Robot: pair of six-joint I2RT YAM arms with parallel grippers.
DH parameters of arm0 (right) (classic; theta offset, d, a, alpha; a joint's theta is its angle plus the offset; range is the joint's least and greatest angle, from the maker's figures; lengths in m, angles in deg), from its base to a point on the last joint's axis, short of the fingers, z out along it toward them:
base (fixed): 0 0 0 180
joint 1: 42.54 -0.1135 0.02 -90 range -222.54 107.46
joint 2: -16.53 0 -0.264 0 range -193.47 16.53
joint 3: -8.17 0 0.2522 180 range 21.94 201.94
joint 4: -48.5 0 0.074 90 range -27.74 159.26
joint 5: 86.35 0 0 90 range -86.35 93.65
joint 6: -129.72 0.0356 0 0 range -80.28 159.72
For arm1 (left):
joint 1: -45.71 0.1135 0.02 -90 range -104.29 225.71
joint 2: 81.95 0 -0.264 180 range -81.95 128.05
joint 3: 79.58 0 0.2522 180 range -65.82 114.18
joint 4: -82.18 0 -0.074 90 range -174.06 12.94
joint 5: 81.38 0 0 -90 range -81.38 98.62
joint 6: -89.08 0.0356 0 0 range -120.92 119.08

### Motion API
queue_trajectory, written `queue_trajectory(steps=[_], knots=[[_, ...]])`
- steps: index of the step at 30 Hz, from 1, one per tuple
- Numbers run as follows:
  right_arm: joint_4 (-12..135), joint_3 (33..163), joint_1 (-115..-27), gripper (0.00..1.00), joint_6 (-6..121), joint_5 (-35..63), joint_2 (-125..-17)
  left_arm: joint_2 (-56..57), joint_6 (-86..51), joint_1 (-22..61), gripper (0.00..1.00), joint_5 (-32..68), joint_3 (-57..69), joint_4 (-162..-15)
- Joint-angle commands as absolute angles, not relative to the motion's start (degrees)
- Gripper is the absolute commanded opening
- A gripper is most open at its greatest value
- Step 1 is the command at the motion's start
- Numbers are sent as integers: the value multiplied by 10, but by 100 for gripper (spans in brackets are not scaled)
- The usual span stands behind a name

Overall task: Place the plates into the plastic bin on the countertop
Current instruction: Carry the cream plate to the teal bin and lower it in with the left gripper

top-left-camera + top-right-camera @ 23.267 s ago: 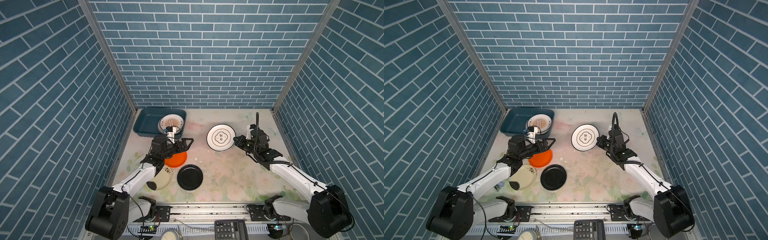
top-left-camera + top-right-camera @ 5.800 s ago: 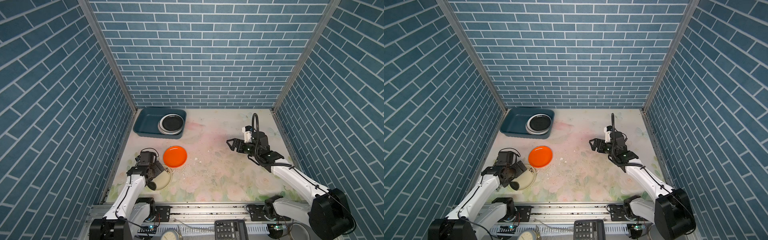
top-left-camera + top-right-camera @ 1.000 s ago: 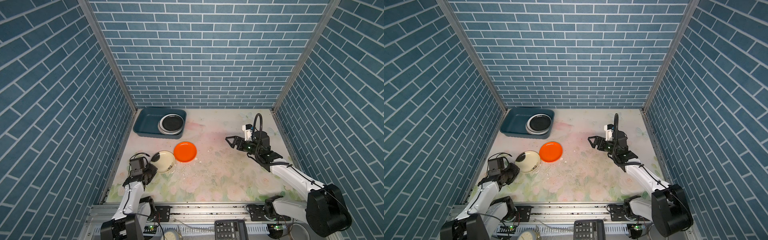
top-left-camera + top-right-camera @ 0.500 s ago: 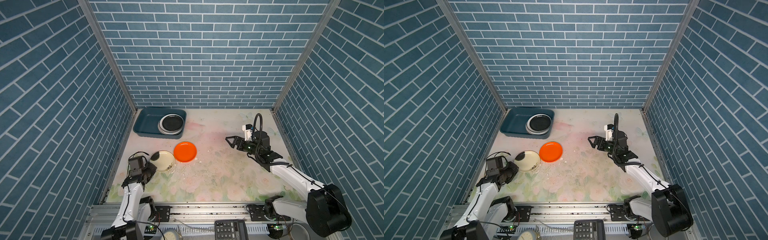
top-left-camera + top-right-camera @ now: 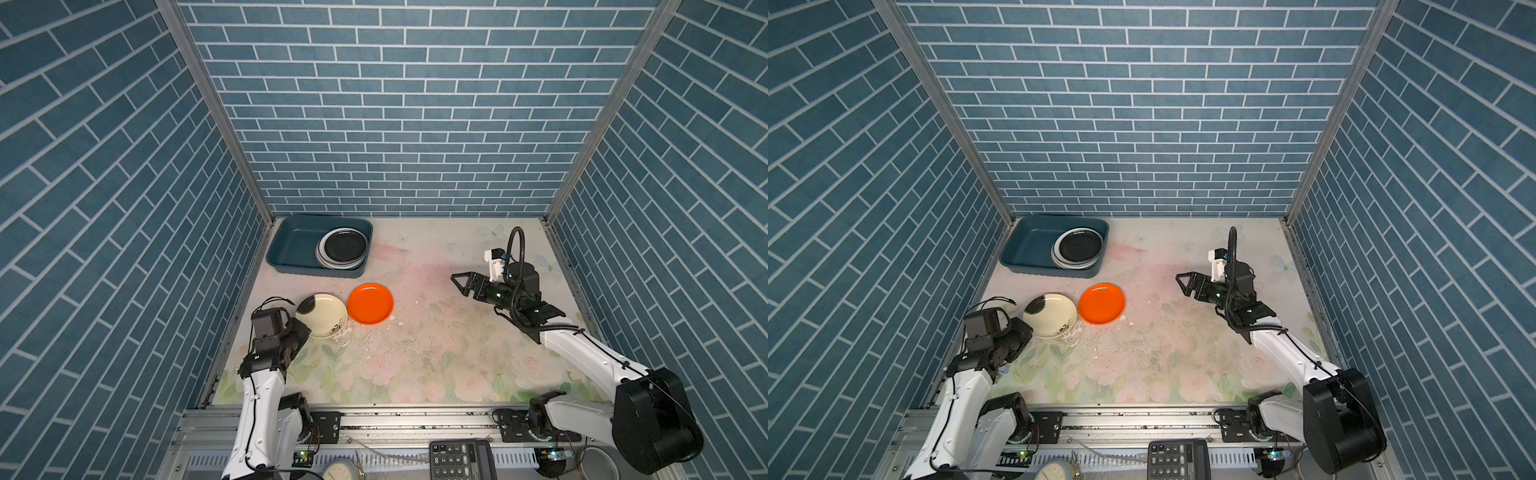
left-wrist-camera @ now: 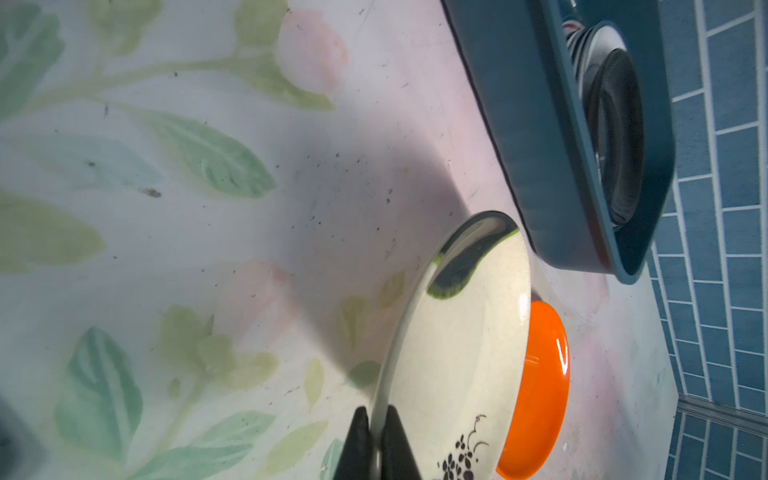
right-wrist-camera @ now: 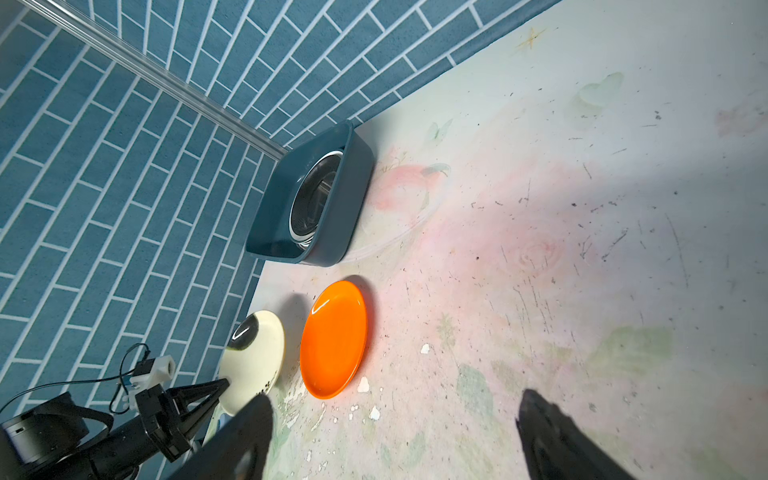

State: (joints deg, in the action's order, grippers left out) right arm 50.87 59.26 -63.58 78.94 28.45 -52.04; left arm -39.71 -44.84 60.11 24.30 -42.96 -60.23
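Left claw (image 6: 376,440) pinching the cream plate (image 5: 322,315) by its near rim, close to the left edge of the surface (image 5: 436,353), orange plate (image 5: 370,304) just beside it, right claw (image 5: 459,286) spread wide over the open middle, bin (image 5: 276,259) in the far left corner with its left half bare, black plate (image 5: 345,246) now on top of the stack inside, no longer out on the surface as earlier.

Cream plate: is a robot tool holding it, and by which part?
Yes. The left tool pinches the cream plate by its rim. The right tool is open, holding nothing.

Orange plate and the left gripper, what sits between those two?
The cream plate, its rim pinched by the shut left gripper, fills that gap, right beside the orange plate; both top views show it.
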Motion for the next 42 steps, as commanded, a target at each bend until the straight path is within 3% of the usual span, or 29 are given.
queue_trajectory(steps=[1, 13, 18, 28, 42], knots=[[511, 591, -633, 92, 804, 281, -513, -405, -440, 604, 0, 246, -400, -591], [513, 597, -633, 92, 805, 275, -514, -400, -469, 600, 0, 258, -347, -647], [518, 606, -633, 92, 804, 271, -515, -324, -476, 561, 0, 234, -302, -705], [555, 646, -633, 92, 781, 259, -536, -139, -408, 483, 0, 82, -162, -753], [539, 660, -633, 92, 800, 268, -585, 124, -378, 470, 0, 90, 31, -793]])
